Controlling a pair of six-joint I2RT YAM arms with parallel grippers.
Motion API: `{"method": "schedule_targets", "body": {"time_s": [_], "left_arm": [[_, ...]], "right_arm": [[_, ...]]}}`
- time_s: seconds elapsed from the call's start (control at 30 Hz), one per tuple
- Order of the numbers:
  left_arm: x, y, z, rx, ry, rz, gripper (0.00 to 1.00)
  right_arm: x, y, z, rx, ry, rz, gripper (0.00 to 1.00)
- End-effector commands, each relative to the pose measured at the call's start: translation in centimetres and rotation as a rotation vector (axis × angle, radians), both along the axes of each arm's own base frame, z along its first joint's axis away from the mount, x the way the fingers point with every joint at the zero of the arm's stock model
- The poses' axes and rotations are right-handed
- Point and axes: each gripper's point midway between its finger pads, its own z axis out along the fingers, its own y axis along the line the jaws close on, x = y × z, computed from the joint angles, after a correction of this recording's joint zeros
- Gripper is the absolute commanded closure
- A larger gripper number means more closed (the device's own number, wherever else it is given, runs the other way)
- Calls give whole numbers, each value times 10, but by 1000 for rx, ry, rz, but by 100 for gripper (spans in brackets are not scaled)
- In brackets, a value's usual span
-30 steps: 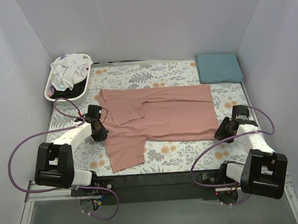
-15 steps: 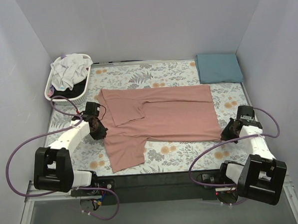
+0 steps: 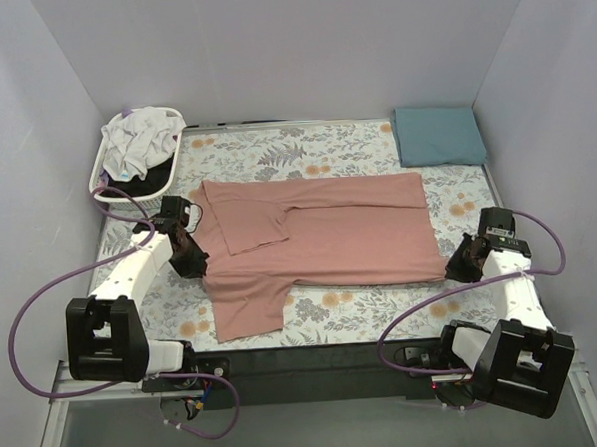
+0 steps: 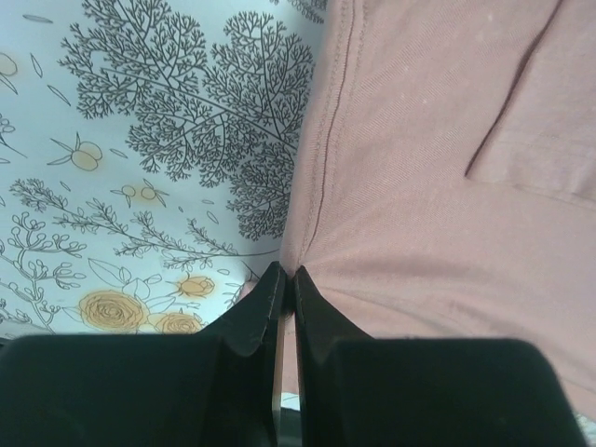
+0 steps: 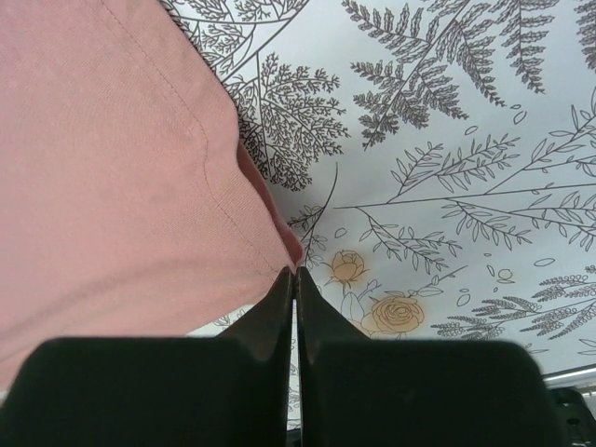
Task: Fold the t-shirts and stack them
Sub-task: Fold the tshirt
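Note:
A large dusty-pink t-shirt [image 3: 329, 232] lies spread flat across the middle of the floral cloth, one sleeve folded in on top and the other sticking out toward the near edge. My left gripper [image 3: 201, 269] is shut on the shirt's left edge; in the left wrist view the closed fingertips [image 4: 289, 277] pinch the pink cloth [image 4: 438, 186]. My right gripper [image 3: 453, 267] is shut on the shirt's near right corner; in the right wrist view its tips [image 5: 295, 273] meet at the hemmed corner [image 5: 112, 186]. A folded teal-blue t-shirt [image 3: 437, 134] lies at the back right.
A white slatted basket [image 3: 166, 175] at the back left holds white and dark clothes. The grey-and-orange floral cloth [image 3: 305, 148] covers the table. Grey walls close in on three sides. Purple cables loop beside both arm bases.
My left gripper has risen and a little left. My right gripper has shut on the shirt's corner and risen a little. The shirt lies tauter.

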Motion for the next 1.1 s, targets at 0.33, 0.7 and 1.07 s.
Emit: {"method": "schedule_targets", "body": {"time_s": [0.33,0.7,1.07], "left_arm": [[32,2,11,-2,1,-55,100],[105,3,9,-24,-29,-37,100],[138,5,-14,-41,-22,-2,100]], "right_arm": [[62,-1,46,-9,-95,107,99],[129,1,52,2,-151,110,99],[172,-9,31,-6,-139,82,99]]}}
